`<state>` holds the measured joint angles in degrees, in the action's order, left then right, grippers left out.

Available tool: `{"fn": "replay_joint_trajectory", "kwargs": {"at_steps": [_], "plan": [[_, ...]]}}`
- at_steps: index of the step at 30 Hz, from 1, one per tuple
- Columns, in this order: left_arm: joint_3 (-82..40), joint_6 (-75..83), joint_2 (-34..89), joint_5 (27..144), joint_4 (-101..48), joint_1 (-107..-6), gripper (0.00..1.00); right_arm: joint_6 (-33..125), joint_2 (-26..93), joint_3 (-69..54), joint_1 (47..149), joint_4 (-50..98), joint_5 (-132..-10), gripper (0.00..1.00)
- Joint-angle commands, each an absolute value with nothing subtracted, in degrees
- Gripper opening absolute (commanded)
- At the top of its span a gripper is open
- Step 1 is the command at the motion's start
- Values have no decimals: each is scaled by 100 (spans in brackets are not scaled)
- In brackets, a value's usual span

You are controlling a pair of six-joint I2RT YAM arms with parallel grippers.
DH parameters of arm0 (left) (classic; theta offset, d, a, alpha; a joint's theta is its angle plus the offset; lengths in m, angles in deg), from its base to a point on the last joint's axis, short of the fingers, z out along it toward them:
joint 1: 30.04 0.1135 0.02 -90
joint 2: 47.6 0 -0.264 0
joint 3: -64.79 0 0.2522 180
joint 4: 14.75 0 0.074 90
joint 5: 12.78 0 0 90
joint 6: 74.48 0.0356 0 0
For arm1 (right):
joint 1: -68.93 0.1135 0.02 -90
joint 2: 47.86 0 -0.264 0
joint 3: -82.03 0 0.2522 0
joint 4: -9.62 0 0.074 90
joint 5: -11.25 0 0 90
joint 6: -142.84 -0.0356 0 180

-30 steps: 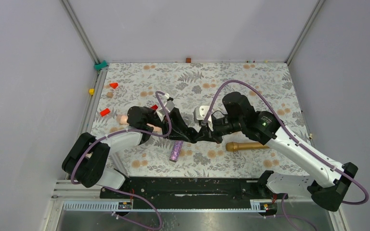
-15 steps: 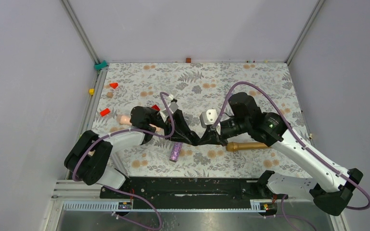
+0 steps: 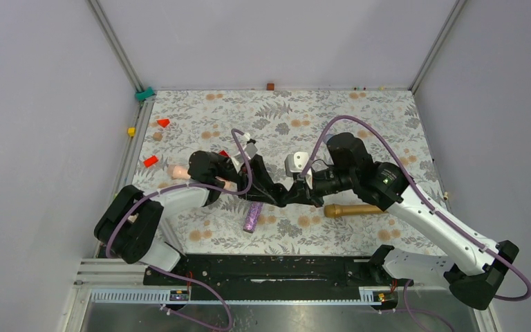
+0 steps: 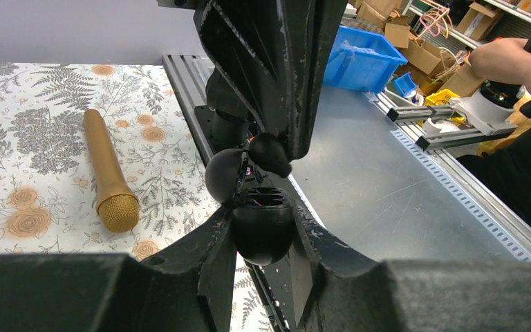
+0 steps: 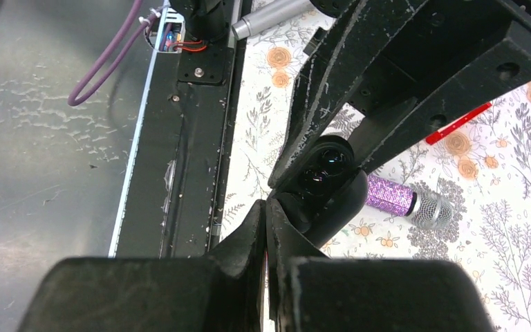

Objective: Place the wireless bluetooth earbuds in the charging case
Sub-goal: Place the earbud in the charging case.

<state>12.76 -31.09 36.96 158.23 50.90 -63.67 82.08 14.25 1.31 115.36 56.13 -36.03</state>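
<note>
Plain grey walls [image 3: 269,41], silver corner posts [image 3: 115,45], a table [image 3: 387,117] with a leafy flower cloth, a blue bin [image 4: 363,59] and cardboard boxes [image 4: 380,12]

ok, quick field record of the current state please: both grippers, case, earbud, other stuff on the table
left gripper: jaws shut on charging case, held off the table
case lid: open
right gripper: jaws shut on earbud
earbud position: just above the case opening, apparently not seated yet
arms: tips meet mid-table, above the surface
other items: gold microphone and purple microphone, both lying on the table, untouched
</note>
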Motion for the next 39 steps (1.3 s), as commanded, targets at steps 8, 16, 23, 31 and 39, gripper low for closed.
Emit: {"fn": "replay_joint_trajectory", "kwargs": {"at_steps": [8, 16, 23, 31, 39], "plan": [[912, -3545, 4193, 15480, 5392, -6378, 5, 8175, 1273, 392, 11195, 5236, -3824, 0], [899, -3621, 4335, 15382, 5398, -6375, 4, 8111, 1429, 454, 11079, 5222, -3367, 0], [897, -3661, 4306, 15392, 5409, -6375, 4, 8021, 1546, 517, 10973, 5131, -3537, 0], [884, -3717, 4330, 15410, 5405, -6375, 4, 7891, 1720, 465, 10894, 5101, -3594, 0], [867, -3836, 4645, 15262, 5409, -6345, 4, 7744, 1426, 420, 10837, 5021, -3756, 5]]}}
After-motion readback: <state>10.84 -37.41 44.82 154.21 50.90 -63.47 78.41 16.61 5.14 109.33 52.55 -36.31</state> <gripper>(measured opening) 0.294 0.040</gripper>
